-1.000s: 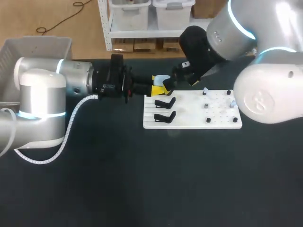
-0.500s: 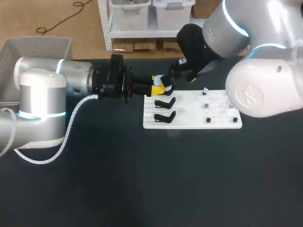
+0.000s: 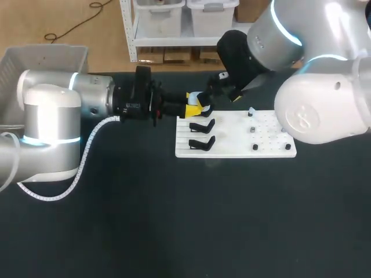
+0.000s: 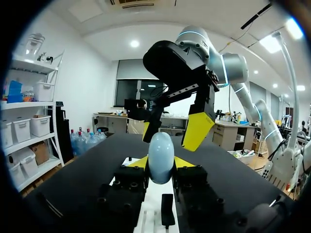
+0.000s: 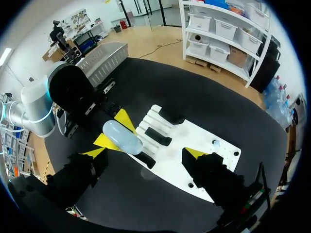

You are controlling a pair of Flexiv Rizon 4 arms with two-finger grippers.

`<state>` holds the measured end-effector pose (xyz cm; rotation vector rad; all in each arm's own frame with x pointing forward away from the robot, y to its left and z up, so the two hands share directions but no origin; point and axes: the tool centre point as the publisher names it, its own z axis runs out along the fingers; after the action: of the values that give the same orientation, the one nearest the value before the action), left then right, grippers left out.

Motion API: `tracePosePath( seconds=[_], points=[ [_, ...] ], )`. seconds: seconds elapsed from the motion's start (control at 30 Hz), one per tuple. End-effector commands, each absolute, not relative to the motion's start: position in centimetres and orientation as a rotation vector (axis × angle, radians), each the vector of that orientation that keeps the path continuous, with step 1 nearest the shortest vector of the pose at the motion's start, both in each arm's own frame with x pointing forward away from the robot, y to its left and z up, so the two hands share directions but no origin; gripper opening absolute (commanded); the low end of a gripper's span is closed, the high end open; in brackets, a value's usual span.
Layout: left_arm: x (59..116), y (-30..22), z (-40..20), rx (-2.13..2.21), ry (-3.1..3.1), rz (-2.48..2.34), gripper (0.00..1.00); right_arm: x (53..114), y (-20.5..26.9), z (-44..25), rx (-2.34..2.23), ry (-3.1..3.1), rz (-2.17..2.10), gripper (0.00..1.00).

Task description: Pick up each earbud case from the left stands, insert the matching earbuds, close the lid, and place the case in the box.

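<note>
Upper middle: the left gripper (image 3: 195, 107) holds the pale blue earbud case (image 3: 196, 97) tight, and the right gripper (image 3: 215, 91) stands wide open just beside it. Directly below them, two black stands (image 3: 202, 125) sit on the white board (image 3: 243, 142).

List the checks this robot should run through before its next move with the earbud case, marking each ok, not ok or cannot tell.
1. Grip: left claw shut on the earbud case: ok, both yellow tips press its sides.
2. Helper: right claw open: ok, tips spread above the case.
3. Lid open for loading: not ok, the case looks closed.
4. Matching earbuds found on the white board: cannot tell, too small.
5. Drop-off: box in place beside the left arm: ok.
</note>
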<state>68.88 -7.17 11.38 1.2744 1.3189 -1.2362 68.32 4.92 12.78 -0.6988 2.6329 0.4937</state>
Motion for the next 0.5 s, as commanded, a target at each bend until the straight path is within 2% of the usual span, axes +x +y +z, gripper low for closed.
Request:
tracePosePath(
  seconds=[0.03,0.5],
  points=[
    [68.72,-7.15,11.37,1.271,1.318,-1.232,0.0,68.57,4.91,12.58,-0.69,2.636,0.486,1.0],
    [68.72,-7.15,11.37,1.271,1.318,-1.232,0.0,69.42,4.45,13.38,-0.622,2.6,0.476,1.0]
  ],
)
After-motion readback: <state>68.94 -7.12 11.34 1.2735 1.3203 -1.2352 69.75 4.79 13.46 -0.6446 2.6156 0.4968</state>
